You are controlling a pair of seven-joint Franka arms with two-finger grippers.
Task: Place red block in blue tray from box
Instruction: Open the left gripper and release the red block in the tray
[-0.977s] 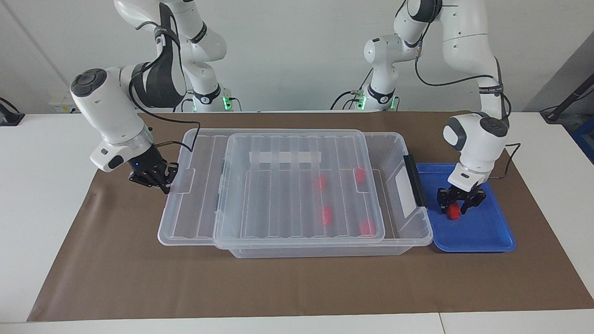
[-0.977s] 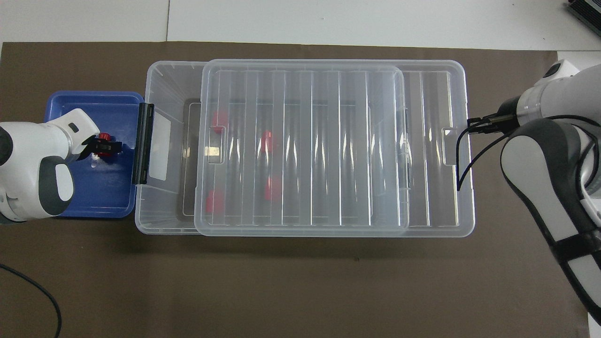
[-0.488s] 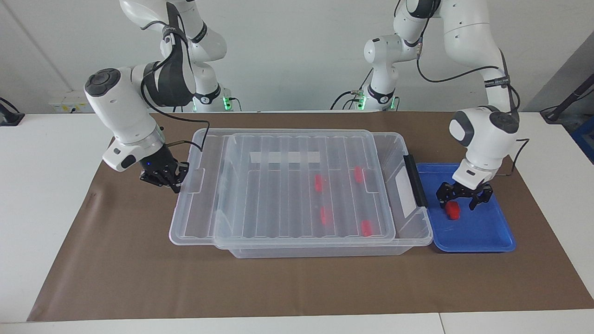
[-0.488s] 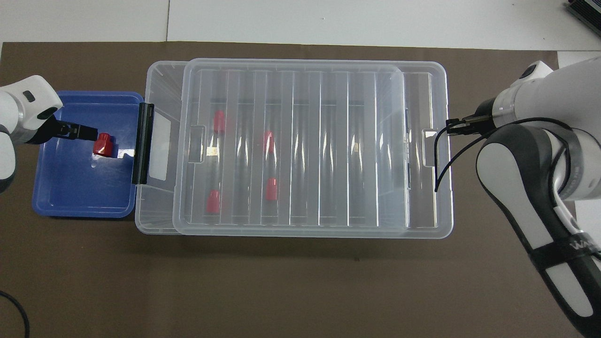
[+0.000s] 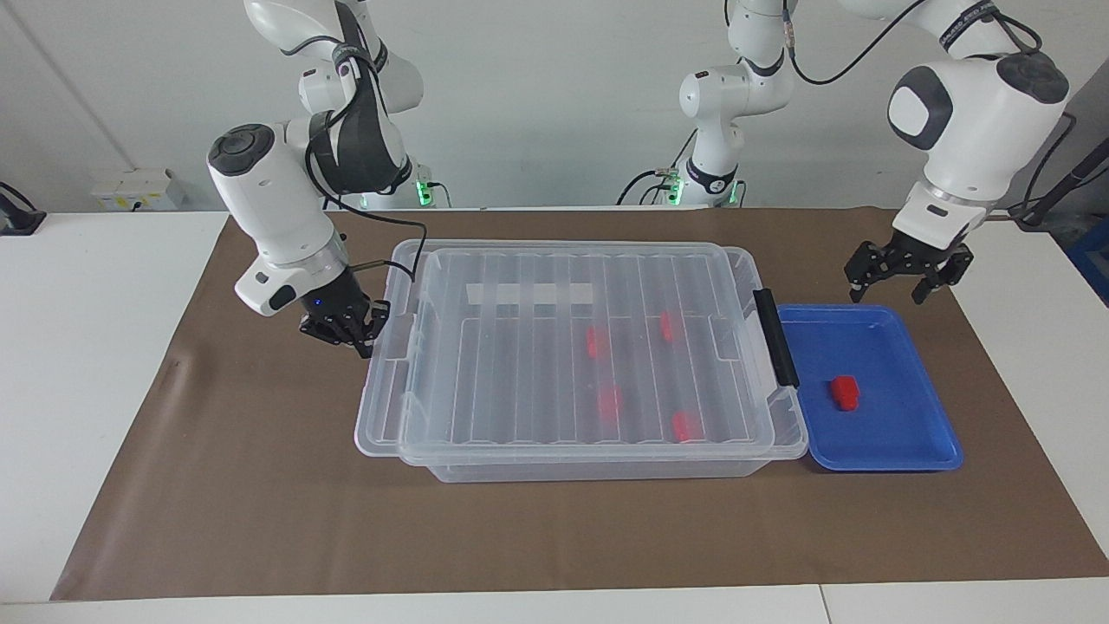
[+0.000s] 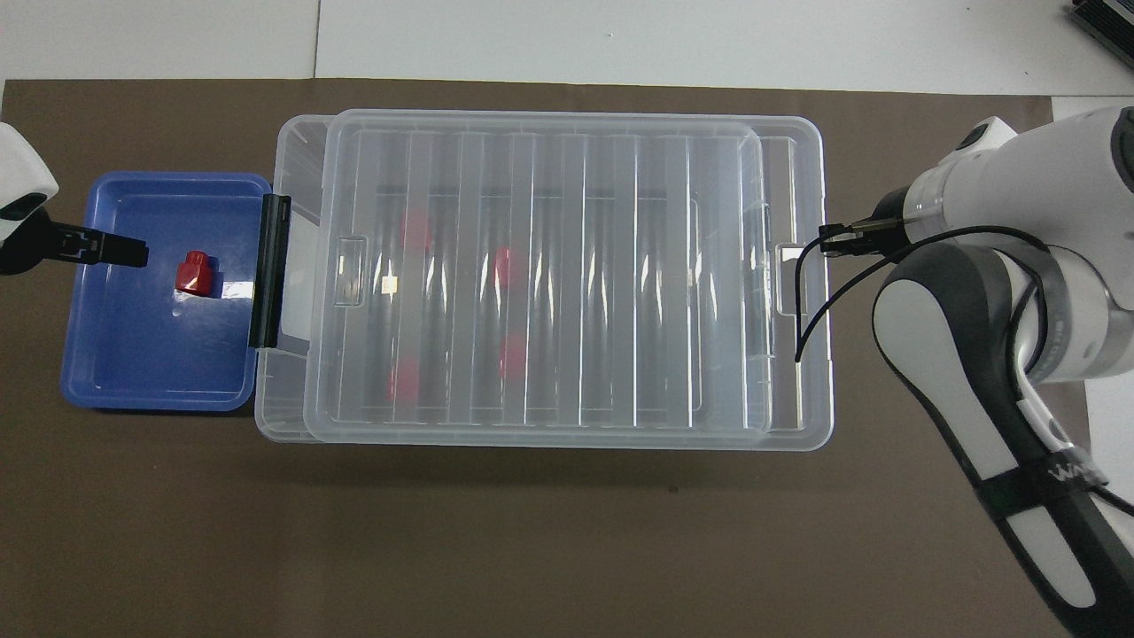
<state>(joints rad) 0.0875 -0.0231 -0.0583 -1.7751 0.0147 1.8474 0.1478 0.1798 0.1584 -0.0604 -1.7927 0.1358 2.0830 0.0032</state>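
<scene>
One red block (image 5: 845, 392) (image 6: 192, 272) lies on the floor of the blue tray (image 5: 940, 438) (image 6: 159, 385), free of any gripper. My left gripper (image 5: 888, 290) (image 6: 124, 252) hangs open and empty, high over the tray's side away from the box. The clear box (image 5: 598, 470) (image 6: 276, 416) stands beside the tray, its ribbed lid (image 5: 520, 364) (image 6: 567, 177) lying almost square on it. Several more red blocks (image 5: 609, 400) (image 6: 507, 263) show through the lid. My right gripper (image 5: 357, 334) (image 6: 833, 239) is shut on the lid's edge at the right arm's end.
A black clip handle (image 5: 774, 338) (image 6: 268, 270) sits on the box's end next to the tray. A brown mat (image 5: 260, 520) covers the table under everything. The right arm's cable (image 6: 819, 292) loops over the lid's end.
My left gripper opened, left the red block in the tray and rose away from the box. My right gripper slid the lid along the box toward the left arm's end.
</scene>
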